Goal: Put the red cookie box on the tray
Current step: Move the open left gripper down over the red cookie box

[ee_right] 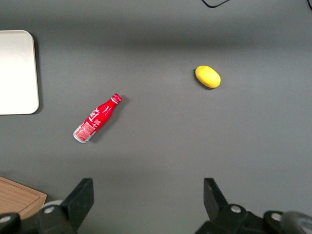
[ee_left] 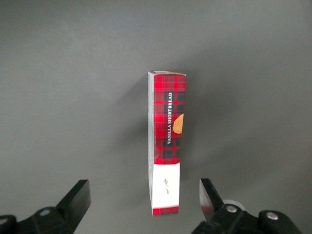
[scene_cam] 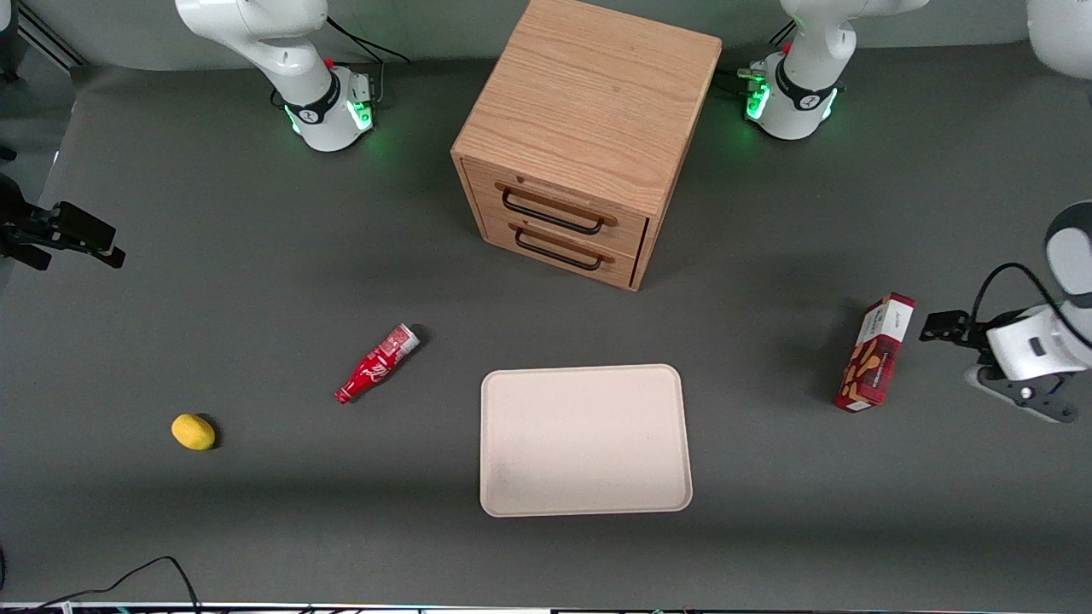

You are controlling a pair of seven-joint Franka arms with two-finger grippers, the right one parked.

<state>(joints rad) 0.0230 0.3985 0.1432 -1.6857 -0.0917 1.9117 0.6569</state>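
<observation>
Your gripper [ee_left: 141,202] hung wide open over the red cookie box [ee_left: 166,141], which stood on its narrow edge at the tray's [scene_cam: 585,375] three o'clock, so an off-centre descent risked toppling it.

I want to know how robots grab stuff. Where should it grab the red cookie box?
Probably across its two wide flat faces, near the middle. The red cookie box rests on a narrow edge on the table, so its thin width fits between the fingers. The gripper is open, high above it.
</observation>
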